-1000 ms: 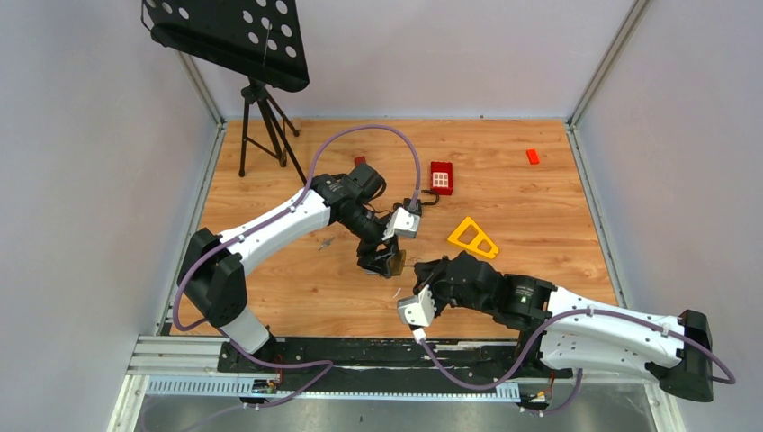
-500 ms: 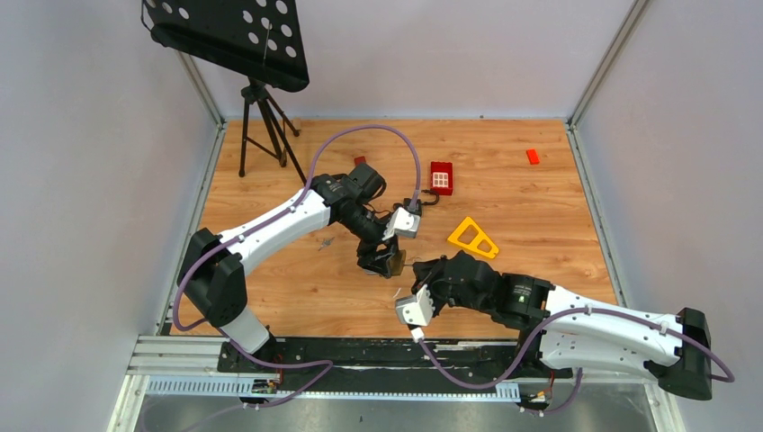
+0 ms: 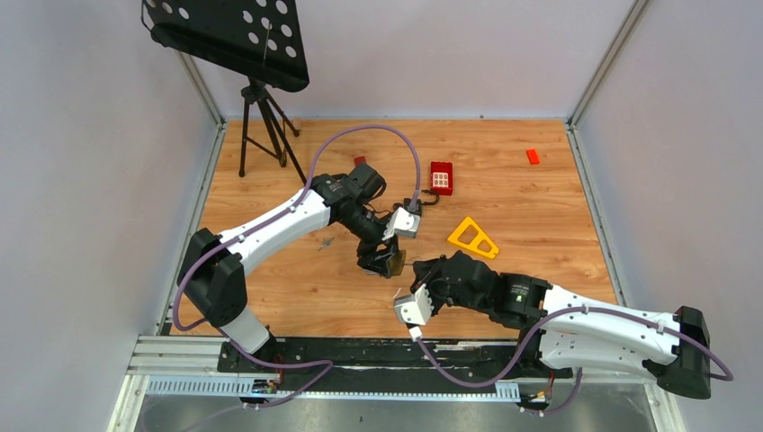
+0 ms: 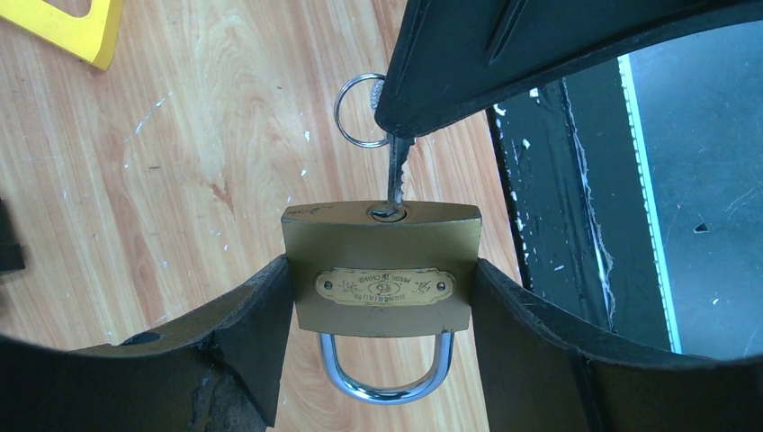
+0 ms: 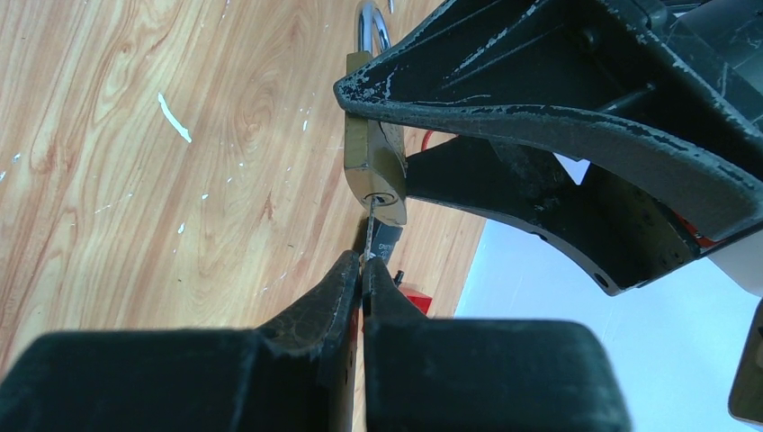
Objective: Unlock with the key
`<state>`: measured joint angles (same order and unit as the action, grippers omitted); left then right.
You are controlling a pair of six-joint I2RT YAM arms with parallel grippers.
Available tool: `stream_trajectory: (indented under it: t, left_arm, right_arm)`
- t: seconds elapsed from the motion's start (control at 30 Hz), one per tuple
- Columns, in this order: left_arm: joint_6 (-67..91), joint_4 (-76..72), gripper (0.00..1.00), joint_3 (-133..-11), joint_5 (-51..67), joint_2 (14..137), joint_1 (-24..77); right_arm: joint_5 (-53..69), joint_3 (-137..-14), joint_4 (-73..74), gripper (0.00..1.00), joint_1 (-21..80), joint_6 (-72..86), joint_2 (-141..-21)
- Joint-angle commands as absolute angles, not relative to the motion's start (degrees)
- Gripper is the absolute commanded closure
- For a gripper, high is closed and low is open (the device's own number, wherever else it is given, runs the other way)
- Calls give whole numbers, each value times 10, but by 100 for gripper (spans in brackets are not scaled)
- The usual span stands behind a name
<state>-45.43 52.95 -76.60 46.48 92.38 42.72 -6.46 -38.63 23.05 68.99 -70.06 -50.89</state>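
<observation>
The left claw (image 4: 380, 310) grips a brass padlock (image 4: 378, 247) by its sides above the bench (image 4: 180, 135); the right claw (image 5: 363, 270), clenched on the key (image 4: 397, 169), holds its tip in the keyhole.

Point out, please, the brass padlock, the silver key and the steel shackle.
Brass padlock (image 4: 382, 243), left wrist view, front face above the nameplate.
Silver key (image 4: 396, 171), left wrist view, toothed blade above the keyhole.
Steel shackle (image 4: 384, 395), left wrist view, bottom of its curve.

Wooden tabletop (image 3: 558, 225), pale grey walls (image 3: 450, 54)
</observation>
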Motion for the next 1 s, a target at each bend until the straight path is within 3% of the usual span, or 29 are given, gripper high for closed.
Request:
stream_trajectory:
  t: [0.0, 0.97]
  left_arm:
    - [-465, 523, 100, -792, 509, 902, 425]
    - [-468, 524, 100, -785, 515, 898, 425]
  right_arm:
    - [-75, -411, 209, 100, 694, -701, -511]
    - [-82, -413, 194, 100, 696, -701, -523]
